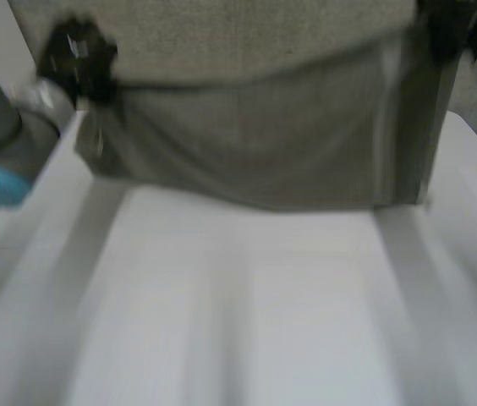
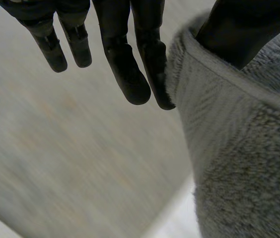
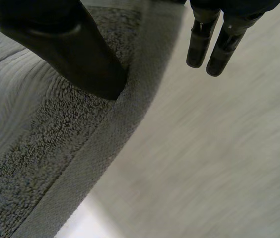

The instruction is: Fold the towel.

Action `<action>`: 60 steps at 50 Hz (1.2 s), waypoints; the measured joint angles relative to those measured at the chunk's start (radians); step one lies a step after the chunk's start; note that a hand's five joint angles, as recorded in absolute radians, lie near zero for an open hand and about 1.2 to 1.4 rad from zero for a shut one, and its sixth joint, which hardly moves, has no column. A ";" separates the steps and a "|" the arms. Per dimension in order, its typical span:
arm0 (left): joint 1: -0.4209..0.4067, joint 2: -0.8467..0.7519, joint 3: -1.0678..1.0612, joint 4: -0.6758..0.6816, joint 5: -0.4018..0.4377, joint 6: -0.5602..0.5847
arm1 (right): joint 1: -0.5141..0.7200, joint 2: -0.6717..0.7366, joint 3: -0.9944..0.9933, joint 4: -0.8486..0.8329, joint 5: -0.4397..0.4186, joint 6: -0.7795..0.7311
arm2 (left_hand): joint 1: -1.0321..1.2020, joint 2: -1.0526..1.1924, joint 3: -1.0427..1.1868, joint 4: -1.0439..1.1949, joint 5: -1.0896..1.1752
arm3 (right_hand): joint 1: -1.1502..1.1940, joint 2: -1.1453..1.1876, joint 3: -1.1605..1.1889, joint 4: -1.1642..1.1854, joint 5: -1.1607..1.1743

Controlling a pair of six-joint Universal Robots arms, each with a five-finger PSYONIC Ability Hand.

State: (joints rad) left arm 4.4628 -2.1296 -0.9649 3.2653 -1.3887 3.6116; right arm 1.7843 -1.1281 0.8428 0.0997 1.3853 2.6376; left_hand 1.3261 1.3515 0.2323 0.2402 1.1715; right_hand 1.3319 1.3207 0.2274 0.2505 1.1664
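Pinching plush grey terry towel (image 1: 255, 144) by woven-banded corners: left robot hand (image 2: 125, 64), right robot hand (image 3: 75, 49).

The head camera is looking down at the table (image 1: 238, 321) from behind. Wrist cameras are looking closely along the left hand (image 2: 125, 64) and right hand (image 3: 75, 49). All 3 are sharing the towel (image 1: 255, 144).

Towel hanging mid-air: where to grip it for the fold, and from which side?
Grip the towel at the flat hemmed band along its edge, one hand per side, coming in from the outer sides. The left hand and right hand pinch there, thumb on one face, fingers on the other. The sheet hangs flat between them.
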 measured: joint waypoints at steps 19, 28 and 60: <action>0.027 0.140 -0.083 0.092 0.052 -0.295 | -0.017 -0.153 0.309 -0.156 -0.155 0.096 | 0.000 0.001 0.000 0.000 0.013 | 0.000 0.002 0.000 0.000 0.004; 0.059 0.135 -0.565 0.366 0.177 -0.191 | -0.076 -0.159 0.715 -0.186 -0.254 -0.041 | 0.000 0.001 0.000 0.000 0.013 | 0.000 0.002 0.000 0.000 0.004; 0.079 0.092 -0.913 0.530 0.171 0.046 | -0.261 -0.327 0.966 -0.207 -0.289 0.045 | -0.529 -0.541 0.000 0.000 -0.561 | 0.000 0.002 0.000 0.000 0.004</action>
State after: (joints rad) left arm 4.5422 -2.0376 -1.8775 3.7954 -1.2175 3.6574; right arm 1.5232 -1.4556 1.8089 -0.1072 1.0963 2.6821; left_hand 0.7975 0.8106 0.2323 0.2401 0.6107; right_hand 1.3322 1.3227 0.2274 0.2505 1.1708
